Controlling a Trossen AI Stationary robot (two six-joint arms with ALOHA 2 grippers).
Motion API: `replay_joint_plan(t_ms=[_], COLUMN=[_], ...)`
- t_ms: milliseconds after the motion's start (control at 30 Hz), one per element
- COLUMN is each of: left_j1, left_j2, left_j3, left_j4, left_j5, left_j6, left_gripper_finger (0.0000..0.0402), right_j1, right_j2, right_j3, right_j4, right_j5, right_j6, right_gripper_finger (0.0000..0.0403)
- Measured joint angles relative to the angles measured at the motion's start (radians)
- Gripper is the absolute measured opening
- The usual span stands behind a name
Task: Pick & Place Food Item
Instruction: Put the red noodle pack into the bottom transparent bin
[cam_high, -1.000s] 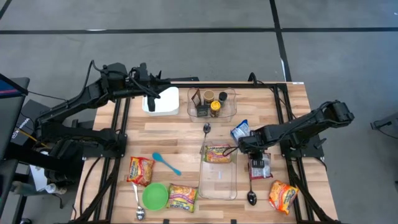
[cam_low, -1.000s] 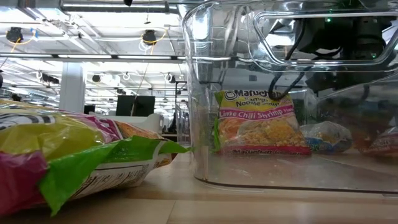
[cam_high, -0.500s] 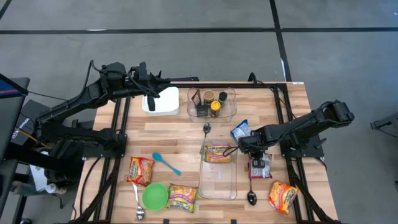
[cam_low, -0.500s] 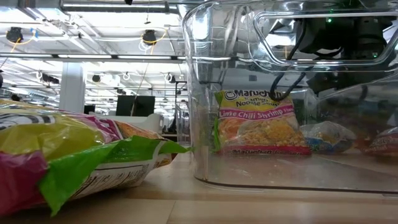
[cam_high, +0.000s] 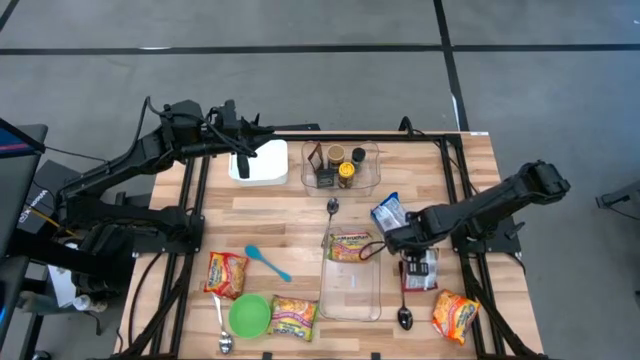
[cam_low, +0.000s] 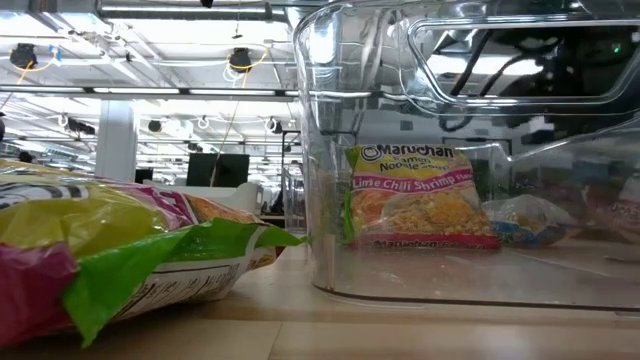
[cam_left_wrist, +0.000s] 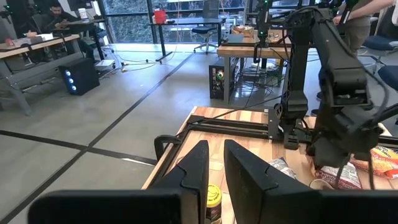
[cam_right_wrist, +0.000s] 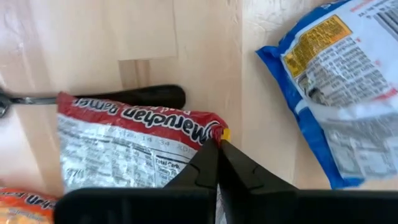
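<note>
A red ramen packet (cam_high: 420, 270) lies on the table to the right of a clear tub (cam_high: 350, 290). My right gripper (cam_high: 405, 243) is above the packet's far left corner, pointing down, and is shut on it (cam_right_wrist: 217, 144). A lime-chili packet (cam_high: 350, 247) sits inside the tub at its far end. A blue packet (cam_high: 388, 212) lies flat just beyond my right gripper. My left gripper (cam_high: 243, 158) hangs over the far left of the table, its fingers (cam_left_wrist: 198, 163) slightly apart and holding nothing. My right gripper pinches the red packet's corner (cam_right_wrist: 213, 132) between its two fingertips. It comes from above with the fingers pointing down. The corner is raised, and the rest of the packet (cam_right_wrist: 124, 152) slopes down toward the table beside a black spoon handle (cam_right_wrist: 152, 95).
An orange packet (cam_high: 455, 315) and a spoon (cam_high: 404, 305) lie near the front right. A bin of jars (cam_high: 340, 167) and a white box (cam_high: 260, 162) stand at the back. Two more packets (cam_high: 227, 272) (cam_high: 292, 318), a green bowl (cam_high: 249, 315) and a teal spoon (cam_high: 268, 262) are at the front left.
My right gripper has risen a little and shifted slightly toward the table's near right. In the low view its dark body has gone up behind the tub's rim. The red packet's held end has come up with it.
</note>
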Motion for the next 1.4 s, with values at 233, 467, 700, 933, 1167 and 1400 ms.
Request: replay_joint_plan(t_ms=[233,467,700,933,1167,1400], left_j1=[0.000,0.000,0.000,0.000,0.000,0.000], left_j2=[0.000,0.000,0.000,0.000,0.000,0.000], left_j3=[0.000,0.000,0.000,0.000,0.000,0.000], left_j4=[0.000,0.000,0.000,0.000,0.000,0.000], left_j5=[0.000,0.000,0.000,0.000,0.000,0.000], left_j6=[0.000,0.000,0.000,0.000,0.000,0.000], left_gripper_finger=[0.0044,0.0044,0.0044,0.0044,0.0044,0.0044], right_j1=[0.082,0.167,0.258,0.341,0.384,0.382], right_j2=[0.000,0.000,0.000,0.000,0.000,0.002], right_j3=[0.091,0.210,0.333,0.457,0.580,0.600], right_j4=[-0.107,-0.221,-0.298,-0.309,-0.253,0.000], right_j5=[0.068,0.142,0.235,0.370,0.527,0.589], right_j6=[0.074,0.145,0.208,0.226,0.226,0.226], right_gripper_finger=[0.0001,0.0000,0.0000,0.0000,0.0000,0.0000])
